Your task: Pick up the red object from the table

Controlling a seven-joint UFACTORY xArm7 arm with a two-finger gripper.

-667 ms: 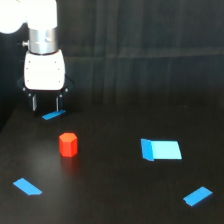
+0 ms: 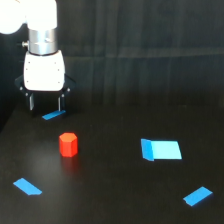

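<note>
The red object [image 2: 68,144] is a small red-orange hexagonal block standing upright on the black table [image 2: 115,195], left of centre. My gripper [image 2: 45,106] hangs from the white arm behind the block and a little toward the exterior view's left. Its two dark fingers [image 2: 31,102] point down, spread apart, with nothing between them. A clear gap separates the fingertips from the block.
A flat blue piece [image 2: 53,115] lies just under and behind the fingertips. A larger blue rectangle [image 2: 161,149] lies to the exterior view's right. Thin blue strips sit near the front left [image 2: 27,187] and the front right [image 2: 197,196].
The gripper has stayed almost in place, and its fingers have opened wider. The block and the blue pieces have not moved.
</note>
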